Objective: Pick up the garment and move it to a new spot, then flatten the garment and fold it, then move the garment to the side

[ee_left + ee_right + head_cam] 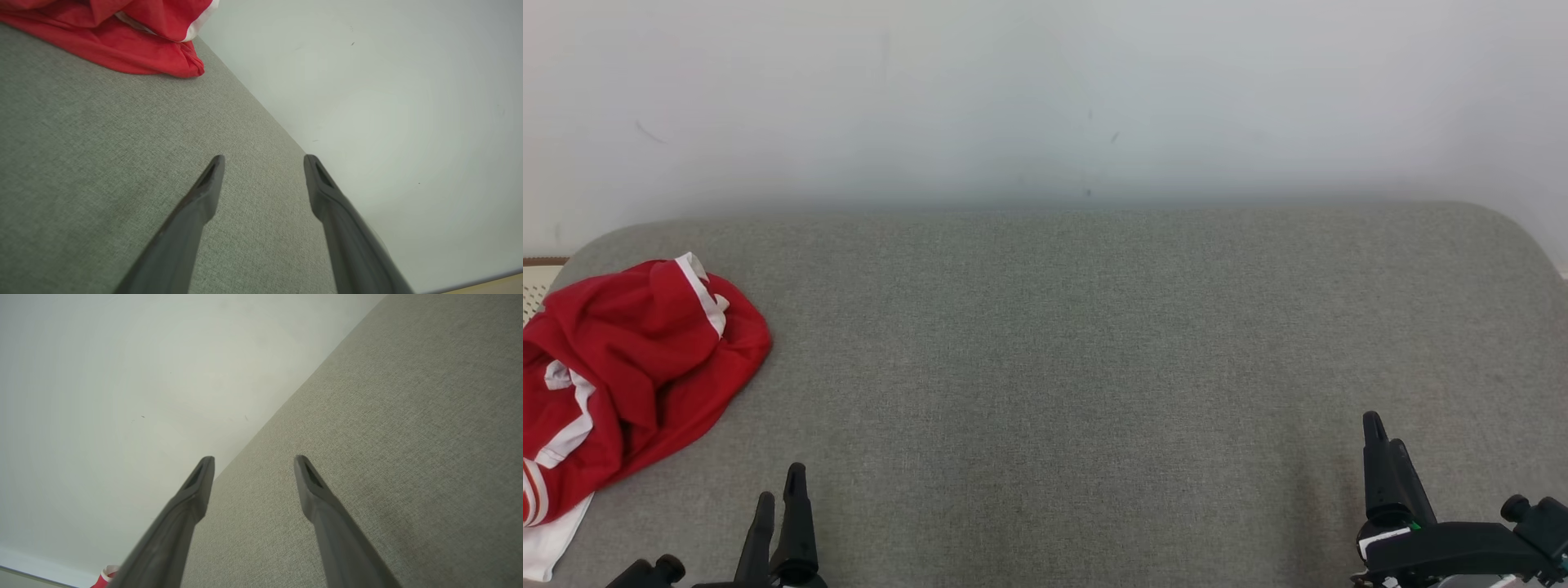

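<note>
On the grey padded surface [1094, 343] below a pale wall [1045, 98], I see the red garment [629, 367] crumpled at the left edge (its long axis is hard to read), ahead-left of the nearer left gripper [263, 159], with the right gripper [253, 459] well apart and both spread wide, empty.

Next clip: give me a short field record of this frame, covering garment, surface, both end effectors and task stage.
garment: red with white trim, crumpled, at the left end of the surface
surface: grey woven fabric, backed by a pale wall
left end effector: open, holding nothing, apart from the garment
right end effector: open, holding nothing, over bare fabric
task stage: garment not yet picked up
</note>
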Controlling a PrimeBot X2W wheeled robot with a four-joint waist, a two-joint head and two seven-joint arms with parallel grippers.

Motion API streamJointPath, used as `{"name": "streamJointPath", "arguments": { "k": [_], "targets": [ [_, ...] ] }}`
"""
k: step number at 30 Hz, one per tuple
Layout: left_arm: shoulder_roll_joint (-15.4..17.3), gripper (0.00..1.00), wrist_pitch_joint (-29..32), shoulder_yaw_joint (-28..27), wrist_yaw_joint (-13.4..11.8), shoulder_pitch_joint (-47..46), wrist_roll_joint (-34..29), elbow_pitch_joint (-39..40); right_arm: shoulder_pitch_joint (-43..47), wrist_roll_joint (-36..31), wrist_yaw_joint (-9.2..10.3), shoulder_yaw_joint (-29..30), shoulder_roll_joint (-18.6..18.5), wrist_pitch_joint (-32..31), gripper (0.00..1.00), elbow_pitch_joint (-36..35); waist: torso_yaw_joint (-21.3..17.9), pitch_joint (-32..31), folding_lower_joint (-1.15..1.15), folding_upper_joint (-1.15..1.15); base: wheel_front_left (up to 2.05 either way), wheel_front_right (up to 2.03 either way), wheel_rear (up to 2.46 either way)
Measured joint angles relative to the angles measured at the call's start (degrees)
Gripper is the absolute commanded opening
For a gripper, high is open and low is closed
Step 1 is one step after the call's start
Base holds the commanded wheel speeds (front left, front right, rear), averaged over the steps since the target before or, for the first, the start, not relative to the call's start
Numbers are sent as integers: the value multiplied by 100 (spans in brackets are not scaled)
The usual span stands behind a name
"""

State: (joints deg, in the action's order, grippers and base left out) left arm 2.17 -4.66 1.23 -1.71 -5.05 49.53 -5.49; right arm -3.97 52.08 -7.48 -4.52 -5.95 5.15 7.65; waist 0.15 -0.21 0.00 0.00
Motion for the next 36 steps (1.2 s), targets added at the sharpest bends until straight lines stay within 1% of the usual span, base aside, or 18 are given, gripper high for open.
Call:
{"name": "streamJointPath", "arguments": {
  "k": [4,5,16,29,36],
  "targets": [
    [7,100,-74,68,-66,0,-426,18,0,-403,0,-91,-47,66,100,-54,7,-13,0,0,0,0,0],
    [7,100,-74,68,-66,0,-426,18,0,-403,0,-91,-47,66,100,-54,7,-13,0,0,0,0,0],
    [47,100,-256,202,-215,-6,-1636,13,1,-1390,0,-297,-126,246,100,-121,15,-32,0,0,0,0,0],
    [182,100,-449,422,-575,-26,-2689,19,2,-2427,0,-498,-209,443,100,-190,16,-66,0,0,0,0,0],
    [265,100,-554,534,-755,-49,-3093,70,1,-2875,0,-587,-230,519,100,-219,17,-78,0,0,0,0,0]
  ]
}}
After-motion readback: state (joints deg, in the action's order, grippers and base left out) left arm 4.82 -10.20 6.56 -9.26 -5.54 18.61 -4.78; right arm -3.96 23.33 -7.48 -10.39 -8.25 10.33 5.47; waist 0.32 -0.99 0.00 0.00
